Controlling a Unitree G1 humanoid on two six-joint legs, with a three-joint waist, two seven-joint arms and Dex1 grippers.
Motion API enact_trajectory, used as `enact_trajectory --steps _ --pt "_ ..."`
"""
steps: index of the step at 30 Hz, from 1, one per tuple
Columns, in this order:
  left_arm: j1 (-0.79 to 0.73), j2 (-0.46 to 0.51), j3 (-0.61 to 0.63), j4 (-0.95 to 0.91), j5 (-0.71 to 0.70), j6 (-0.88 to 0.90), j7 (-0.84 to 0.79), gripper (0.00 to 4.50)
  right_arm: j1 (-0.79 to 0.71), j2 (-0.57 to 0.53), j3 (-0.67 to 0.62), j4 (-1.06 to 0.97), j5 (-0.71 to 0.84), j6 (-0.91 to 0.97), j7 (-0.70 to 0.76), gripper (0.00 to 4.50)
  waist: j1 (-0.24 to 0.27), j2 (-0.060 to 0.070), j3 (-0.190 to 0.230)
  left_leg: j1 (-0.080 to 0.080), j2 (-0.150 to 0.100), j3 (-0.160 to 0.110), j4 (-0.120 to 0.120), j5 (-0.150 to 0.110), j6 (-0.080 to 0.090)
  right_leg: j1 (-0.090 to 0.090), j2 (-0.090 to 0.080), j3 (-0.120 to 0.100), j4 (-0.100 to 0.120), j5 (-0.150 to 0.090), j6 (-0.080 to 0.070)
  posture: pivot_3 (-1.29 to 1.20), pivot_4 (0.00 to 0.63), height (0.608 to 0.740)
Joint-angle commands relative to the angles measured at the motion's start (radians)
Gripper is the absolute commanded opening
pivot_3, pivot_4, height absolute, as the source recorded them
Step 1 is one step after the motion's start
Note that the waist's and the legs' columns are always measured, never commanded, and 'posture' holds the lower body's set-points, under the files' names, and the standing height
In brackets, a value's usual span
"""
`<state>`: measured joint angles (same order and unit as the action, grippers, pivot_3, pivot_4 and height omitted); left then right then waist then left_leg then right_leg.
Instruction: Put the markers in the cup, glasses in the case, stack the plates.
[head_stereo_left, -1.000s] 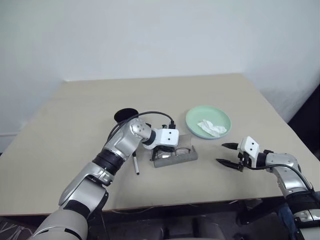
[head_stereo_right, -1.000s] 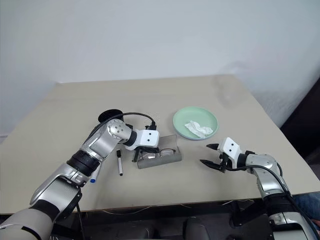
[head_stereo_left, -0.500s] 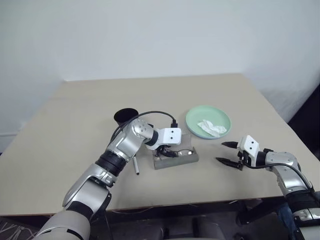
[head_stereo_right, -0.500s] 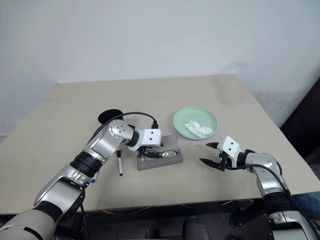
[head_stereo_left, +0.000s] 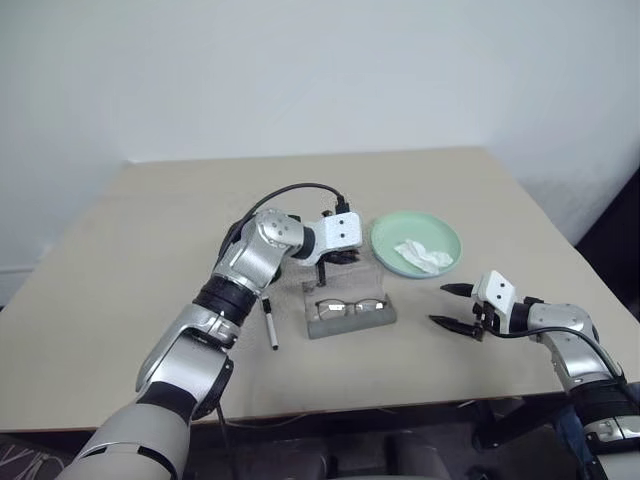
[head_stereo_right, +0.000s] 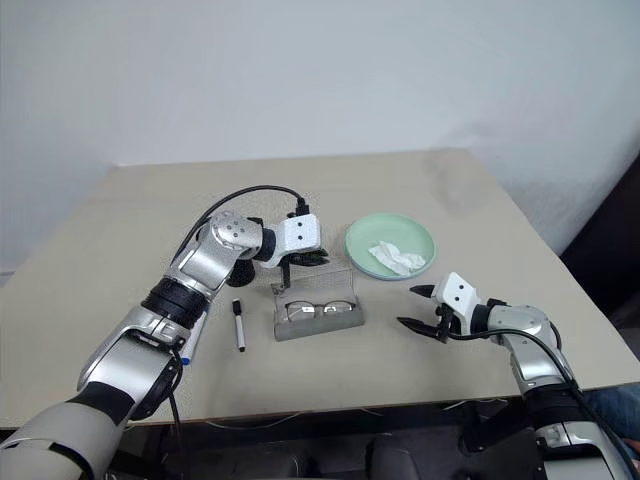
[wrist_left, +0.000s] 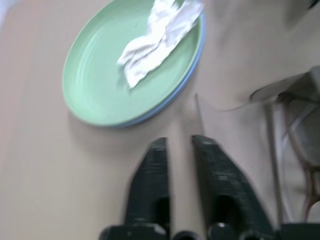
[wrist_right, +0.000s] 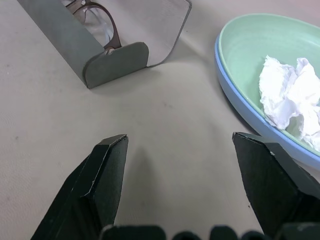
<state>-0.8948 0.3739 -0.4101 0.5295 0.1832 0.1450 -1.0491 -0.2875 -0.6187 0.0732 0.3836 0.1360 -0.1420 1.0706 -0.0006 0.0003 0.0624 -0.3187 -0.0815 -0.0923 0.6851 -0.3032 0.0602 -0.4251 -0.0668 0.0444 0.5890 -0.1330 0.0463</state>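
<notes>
Behind the case (head_stereo_left: 350, 312), the left gripper (head_stereo_left: 338, 257) is closed, empty; its clear lid should be pressed down gently over the glasses (head_stereo_left: 351, 306).

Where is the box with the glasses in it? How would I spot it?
Look at the beige table, near its front middle, just in front of the mint green plate with a crumpled tissue. The grey case lies there, lid open, round-lensed glasses inside. It is the only box.
</notes>
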Motion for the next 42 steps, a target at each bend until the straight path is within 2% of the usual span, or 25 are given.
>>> enact_trajectory --steps 1,7,11,16,23,30,37,42 --pt "-0.042 -0.008 0.029 0.055 0.005 -0.024 0.045 0.05 -0.014 -0.005 -0.010 -0.093 0.030 0.019 0.013 3.62 0.000 0.000 0.000 0.000 0.000 0.000 0.000 0.000 0.000 0.000 0.000 0.000 0.000 0.000 0.000 0.00 0.000 0.740" --pt "-0.072 -0.019 0.016 0.190 0.018 -0.053 0.059 0.05 -0.016 0.001 -0.018 -0.158 0.055 0.053 0.013 3.62 0.000 0.000 0.000 -0.001 0.000 0.000 0.000 0.000 0.000 0.000 0.000 0.000 -0.001 0.001 0.001 0.00 0.000 0.740" --pt "-0.044 -0.005 -0.023 0.182 0.036 -0.090 -0.009 0.05 -0.020 0.004 -0.020 -0.171 0.057 0.058 0.010 3.62 0.000 0.000 0.000 -0.001 0.000 0.000 0.000 0.000 0.000 0.000 0.000 0.000 -0.001 0.001 0.001 0.00 0.000 0.740" --pt "0.000 0.015 -0.033 0.109 0.024 -0.088 -0.097 0.05 -0.021 0.006 -0.029 -0.188 0.068 0.065 0.010 3.62 0.000 0.000 0.000 -0.001 0.000 0.000 0.000 -0.001 0.001 -0.001 0.000 0.000 -0.001 0.001 0.001 0.00 0.000 0.740" --pt "0.079 0.056 -0.029 -0.088 -0.012 -0.033 -0.207 0.05 -0.023 0.003 -0.028 -0.174 0.070 0.060 0.009 3.62 0.000 0.000 0.000 -0.002 0.000 0.000 0.000 -0.001 0.001 -0.001 0.000 0.000 -0.001 0.001 0.001 0.00 0.000 0.740" --pt "0.170 0.079 -0.037 -0.268 -0.037 0.050 -0.253 0.05 -0.028 0.009 -0.022 -0.165 0.066 0.057 0.008 3.62 0.000 0.000 0.000 -0.001 0.000 0.000 0.001 -0.001 0.001 -0.001 0.000 0.000 0.000 0.001 0.001 0.00 0.000 0.740" --pt "0.205 0.098 -0.035 -0.300 -0.024 0.074 -0.221 0.05 -0.036 0.014 -0.015 -0.164 0.064 0.058 0.012 3.62 0.000 0.000 0.000 0.000 0.001 0.001 0.001 -0.001 0.001 -0.001 0.000 0.000 0.000 0.001 0.001 0.00 0.000 0.740" --pt "0.217 0.071 0.076 -0.332 -0.076 0.180 -0.085 0.05 -0.041 0.019 -0.006 -0.166 0.064 0.055 0.021 3.62 0.000 0.000 0.000 0.000 0.001 0.001 0.001 -0.001 0.001 -0.001 0.000 0.000 0.000 0.001 0.001 0.00 0.000 0.740"
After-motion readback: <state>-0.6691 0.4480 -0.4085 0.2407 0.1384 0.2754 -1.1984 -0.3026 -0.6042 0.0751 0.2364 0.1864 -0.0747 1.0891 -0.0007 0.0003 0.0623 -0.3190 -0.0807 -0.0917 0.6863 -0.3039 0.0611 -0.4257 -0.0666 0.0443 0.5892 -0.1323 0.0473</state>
